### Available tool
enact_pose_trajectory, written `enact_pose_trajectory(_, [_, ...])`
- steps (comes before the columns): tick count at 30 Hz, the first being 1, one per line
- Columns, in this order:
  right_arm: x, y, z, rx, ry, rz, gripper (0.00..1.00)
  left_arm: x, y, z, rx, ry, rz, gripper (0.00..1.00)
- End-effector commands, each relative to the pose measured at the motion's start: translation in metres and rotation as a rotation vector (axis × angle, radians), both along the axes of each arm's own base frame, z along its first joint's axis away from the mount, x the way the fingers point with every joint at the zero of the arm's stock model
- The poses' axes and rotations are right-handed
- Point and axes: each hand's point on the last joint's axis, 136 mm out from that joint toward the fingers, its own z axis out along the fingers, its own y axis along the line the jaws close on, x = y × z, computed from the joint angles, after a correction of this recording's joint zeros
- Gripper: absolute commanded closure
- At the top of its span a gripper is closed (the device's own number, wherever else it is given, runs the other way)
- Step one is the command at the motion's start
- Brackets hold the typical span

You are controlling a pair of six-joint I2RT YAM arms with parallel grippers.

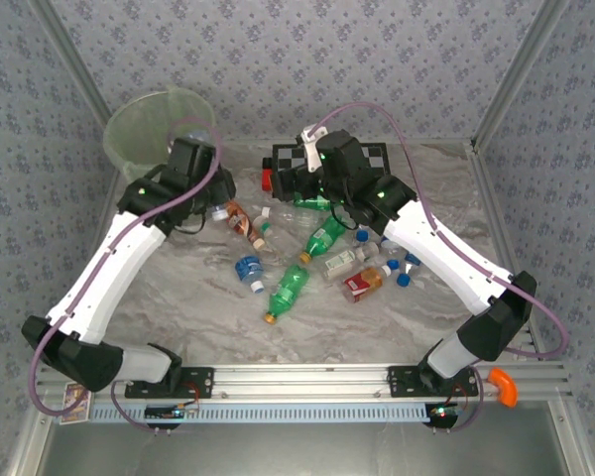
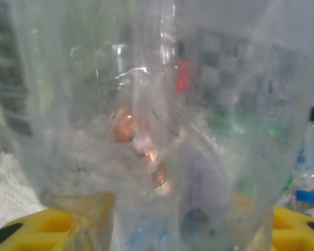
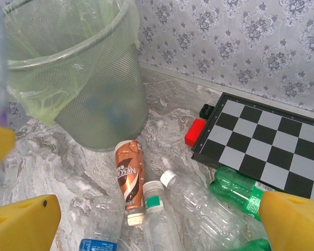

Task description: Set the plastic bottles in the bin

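The left end effector [image 2: 167,232] grips a clear plastic bottle [image 2: 146,104]. Next it must swing over the pale-green round bin [image 1: 129,149] at eleven o'clock and release. The right end effector [image 3: 157,209] hangs spread and empty.

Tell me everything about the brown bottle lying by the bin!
The brown bottle is small and looks plastic, wrapped in a shiny copper-coloured label with white Nescafe lettering. Its white cap is on. It lies flat on its side on the grey marbled table, bottom end pointing at the bin and close to its foot, cap end pointing away. A clear bottle with a green label lies right beside the cap end and seems to touch it. What is inside cannot be seen.
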Motion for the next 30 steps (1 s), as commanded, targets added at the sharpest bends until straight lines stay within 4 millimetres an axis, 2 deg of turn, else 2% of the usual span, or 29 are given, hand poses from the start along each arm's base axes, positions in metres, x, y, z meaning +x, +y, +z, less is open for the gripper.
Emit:
enact_pose_trajectory(1, [-0.001, -0.007, 0.020, 0.041, -0.039, -0.018, 0.01, 0.015, 0.016, 0.029, -0.012, -0.053, 0.037, 0.49])
enact_pose_trajectory(10, [-0.002, -0.005, 0.027, 0.046, -0.058, 0.008, 0.01, 0.064, 0.071, 0.067, -0.178, -0.139, 0.207, 0.49])
enact_pose_trajectory(13, [-0.002, -0.006, 0.027, 0.042, -0.060, 0.004, 0.01, 0.080, 0.086, 0.075, -0.216, -0.162, 0.258, 0.49])
enact_pose_trajectory(15, [-0.002, -0.007, 0.028, 0.042, -0.066, 0.002, 0.01, 0.091, 0.096, 0.072, -0.244, -0.153, 0.302, 0.49])
enact_pose_trajectory(16, [-0.002, -0.007, 0.029, 0.040, -0.069, 0.001, 0.01, 0.097, 0.102, 0.079, -0.268, -0.168, 0.329, 0.49])
enact_pose_trajectory(22, [-0.002, -0.012, 0.030, 0.028, -0.077, -0.018, 0.01, 0.131, 0.133, 0.072, -0.369, -0.184, 0.439, 0.49])
enact_pose_trajectory(30, [-0.001, -0.019, 0.032, 0.015, -0.085, -0.048, 0.01, 0.169, 0.140, 0.050, -0.393, -0.126, 0.461, 0.48])
